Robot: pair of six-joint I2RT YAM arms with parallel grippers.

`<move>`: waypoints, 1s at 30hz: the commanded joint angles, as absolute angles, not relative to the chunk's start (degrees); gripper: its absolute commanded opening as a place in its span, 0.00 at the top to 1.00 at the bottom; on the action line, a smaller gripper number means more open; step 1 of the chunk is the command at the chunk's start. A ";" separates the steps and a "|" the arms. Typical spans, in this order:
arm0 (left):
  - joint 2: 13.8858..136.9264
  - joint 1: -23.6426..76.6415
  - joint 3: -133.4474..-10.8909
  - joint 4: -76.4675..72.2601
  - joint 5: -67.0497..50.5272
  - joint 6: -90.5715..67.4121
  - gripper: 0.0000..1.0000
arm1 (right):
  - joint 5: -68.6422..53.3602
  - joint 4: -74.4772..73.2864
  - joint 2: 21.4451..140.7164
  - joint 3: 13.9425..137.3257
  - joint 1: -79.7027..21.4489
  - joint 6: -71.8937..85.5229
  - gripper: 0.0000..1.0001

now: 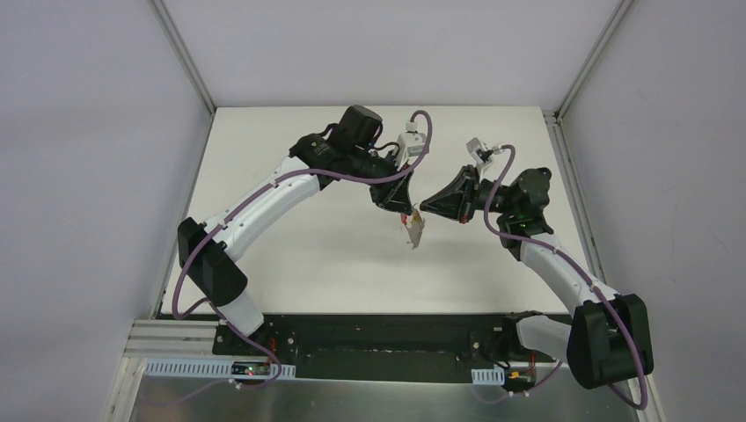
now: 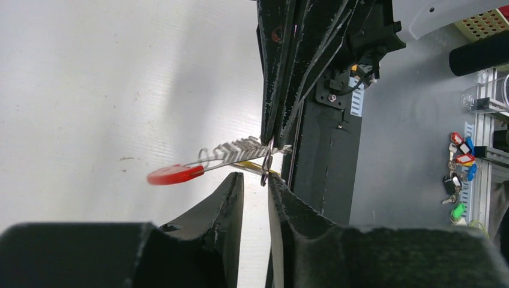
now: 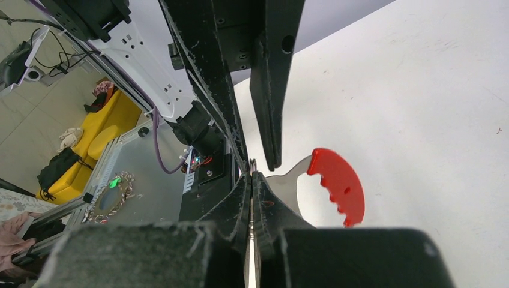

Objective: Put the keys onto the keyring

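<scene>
Your two arms met over the middle of the white table [image 1: 290, 255], fingertips almost nose to nose and well above the surface.

Your right gripper [image 3: 252, 178] was pressed together on the keyring [image 2: 176, 174]. In its own wrist view the fingers were closed with a thin piece of silver metal caught between them. The red part curved out to the right of the tips, over bare table. In the left wrist view that same red piece stuck out to the left of the right gripper's closed tips. It was joined to a silvery, ribbed stretch that ran into the pinch.

Your left gripper [image 2: 255, 181] was spread a little, with a narrow slot showing between its jaws. Its tips sat just under the keyring, close to the right gripper's tips. A small metal ring [image 2: 265, 171] hung from the pinch point down into the top of that slot. I could not tell from these views whether either left finger touched it.

The key [image 2: 251, 165] showed only as a thin yellow-orange sliver just below the silvery stretch, running towards the small metal ring. It was too edge-on to say how it was attached. In the top view the whole bundle dangled as a small pale shape below the point where the grippers met.

Off the table, a cluster of coloured key tags [image 2: 459, 162] lay on a grey surface [image 2: 408, 120].
</scene>
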State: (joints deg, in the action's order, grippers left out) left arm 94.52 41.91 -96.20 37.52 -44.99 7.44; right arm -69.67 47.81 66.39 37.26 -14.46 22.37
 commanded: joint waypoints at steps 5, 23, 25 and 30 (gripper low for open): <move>93.26 41.75 -94.96 36.25 -49.61 6.74 0.95 | -70.12 51.93 65.75 37.13 -13.36 22.37 1.00; 95.54 41.75 -96.83 36.72 -51.58 3.59 1.00 | -69.94 51.94 65.30 36.74 -13.22 22.06 1.00; 95.01 41.67 -96.86 36.99 -51.18 4.10 0.98 | -70.00 51.86 65.30 36.77 -13.18 21.97 1.00; 94.07 41.32 -96.86 36.96 -50.93 4.56 0.98 | -70.05 51.11 65.17 36.83 -13.15 21.26 1.00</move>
State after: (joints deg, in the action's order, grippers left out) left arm 96.42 41.89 -95.00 36.38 -49.50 3.66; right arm -69.67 48.18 66.39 36.67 -13.58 22.24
